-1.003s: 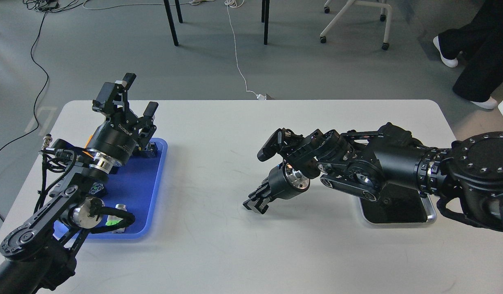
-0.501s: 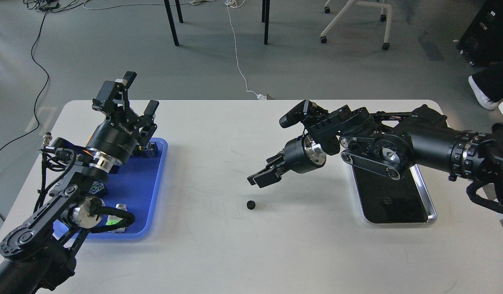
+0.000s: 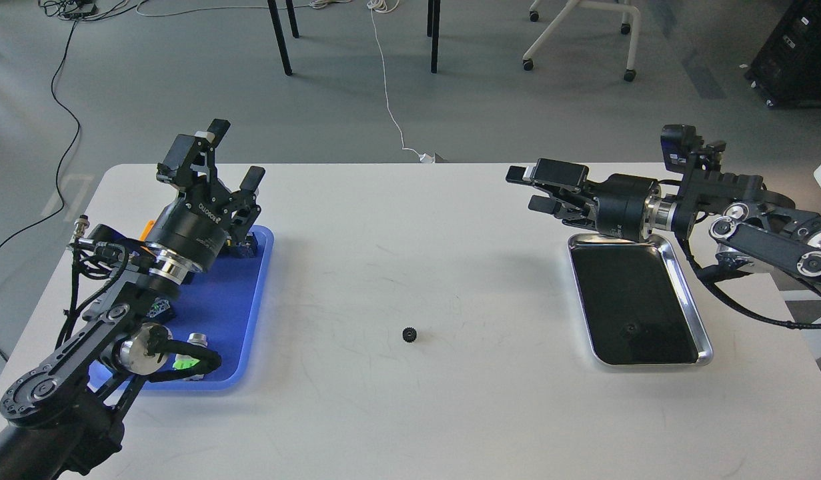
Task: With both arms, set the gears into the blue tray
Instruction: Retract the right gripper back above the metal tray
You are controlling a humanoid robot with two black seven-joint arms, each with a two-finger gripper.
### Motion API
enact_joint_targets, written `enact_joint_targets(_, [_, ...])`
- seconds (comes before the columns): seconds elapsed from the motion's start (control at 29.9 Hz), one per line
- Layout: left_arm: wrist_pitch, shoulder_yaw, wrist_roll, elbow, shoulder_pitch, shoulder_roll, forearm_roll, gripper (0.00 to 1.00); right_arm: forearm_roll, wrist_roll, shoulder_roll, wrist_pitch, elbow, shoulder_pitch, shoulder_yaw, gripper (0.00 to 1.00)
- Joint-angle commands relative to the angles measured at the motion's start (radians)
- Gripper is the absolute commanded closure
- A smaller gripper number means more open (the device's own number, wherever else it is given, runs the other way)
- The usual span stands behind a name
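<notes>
Since the earlier pictures, the right arm has pulled back from the middle of the bench (image 3: 410,220) toward its right edge. Its right gripper (image 3: 530,190) now hangs above the far end of the silver tray (image 3: 705,337), fingers (image 3: 555,171) spread with nothing between them. Where that gripper was pressed down a second ago, one gear (image 3: 409,334) lies bare on the bench, about midway between the two trays and toward the near edge. The left arm has barely shifted; its left gripper (image 3: 231,157) points up over the far end of the blue tray (image 3: 253,301), fingers (image 3: 253,179) spread and holding nothing.

Counted: one gear on the bench; one small dark round piece (image 3: 629,329) inside the silver tray, too small to tell what it is; two trays; two arms. In the blue tray, a part with a green bit (image 3: 185,364) shows near its near end, and others are partly hidden by the arm.
</notes>
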Motion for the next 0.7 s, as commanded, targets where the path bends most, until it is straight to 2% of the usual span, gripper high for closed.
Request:
enact_joint_targets(0.0, [-0.027,0.01,-0.004,-0.037,-0.001,0.007,0.119,0.02,0.193,0.0,0.009,0.0,-0.013,-0.15,0.164,0.04])
enact_joint_targets(0.1, [-0.069,0.023,-0.024,-0.07,-0.001,0.028,0.247,0.02,0.297,0.0,0.019,0.003,-0.039,-0.23,0.259,0.04])
enact_joint_targets(0.27, [-0.104,0.16,-0.083,-0.161,-0.047,0.119,0.614,0.02,0.493,0.0,0.034,0.012,-0.076,-0.325,0.374,0.04])
enact_joint_targets(0.3, [-0.11,0.184,-0.083,-0.169,-0.064,0.131,0.667,0.02,0.501,0.0,0.034,0.012,-0.076,-0.329,0.379,0.04])
enact_joint_targets(0.4, [-0.153,0.328,-0.083,-0.182,-0.18,0.183,0.963,0.02,0.507,0.0,0.026,0.012,-0.076,-0.346,0.39,0.04])
enact_joint_targets(0.57, [-0.179,0.538,-0.083,-0.184,-0.366,0.189,1.349,0.03,0.53,0.0,0.02,0.015,-0.074,-0.363,0.419,0.04])
enact_joint_targets(0.67, [-0.213,0.618,-0.083,-0.179,-0.447,0.179,1.404,0.03,0.592,0.0,0.022,0.031,-0.076,-0.388,0.44,0.04])
